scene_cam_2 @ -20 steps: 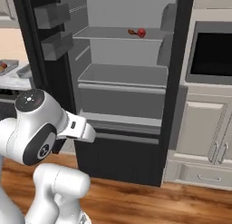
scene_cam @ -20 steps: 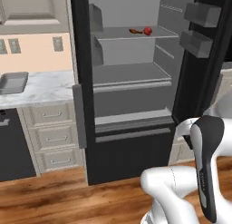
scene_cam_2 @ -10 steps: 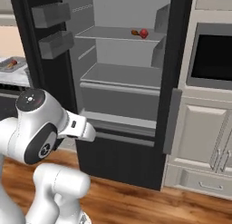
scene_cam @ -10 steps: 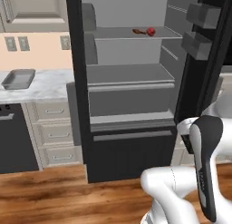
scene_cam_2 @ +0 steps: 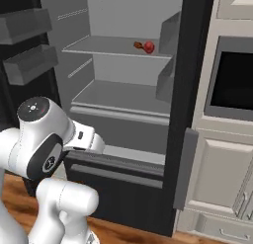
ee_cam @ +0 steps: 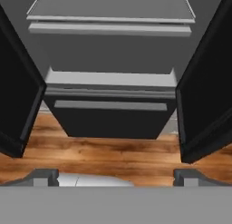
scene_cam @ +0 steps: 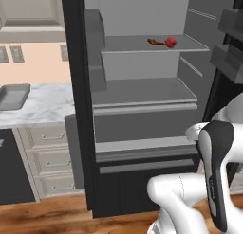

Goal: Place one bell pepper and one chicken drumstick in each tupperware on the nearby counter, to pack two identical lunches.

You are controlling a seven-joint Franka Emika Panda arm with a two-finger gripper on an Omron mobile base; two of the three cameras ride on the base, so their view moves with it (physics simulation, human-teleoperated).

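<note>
A: Nearest first, then. Gripper (ee_cam: 116, 175)?

B: Hand view: two dark fingertips (ee_cam: 44, 175) spread wide, nothing between them. It hangs low, above the wood floor (ee_cam: 113, 150), facing the open fridge (scene_cam: 142, 129).

A: And the arm?

B: White arm (scene_cam: 216, 176) folded in front of the fridge's lower drawer (ee_cam: 108, 114), at the lower right of the left base view and the lower left of the right base view.

A: Fridge state?

B: Both doors swung open. Door bins (scene_cam_2: 29, 62) show on the left of the right base view. Grey shelves inside; the lower ones bare.

A: Task items?

B: Upper shelf (scene_cam: 142, 44), well back: one red pepper (scene_cam: 171, 41) with a dark brown drumstick (scene_cam: 154, 41) just beside it on its left. Touching or not, cannot tell at this size. Same pair in the right base view, pepper (scene_cam_2: 148, 47), drumstick (scene_cam_2: 139, 45).

A: Containers?

B: One grey tupperware (scene_cam: 13, 96) on the marble counter (scene_cam: 42, 107), left of the fridge, well apart from the food. Contents cannot be made out.

A: Further off?

B: Beige drawers (scene_cam: 47, 157) under the counter; a wall oven (scene_cam_2: 232, 80) right of the fridge.
</note>
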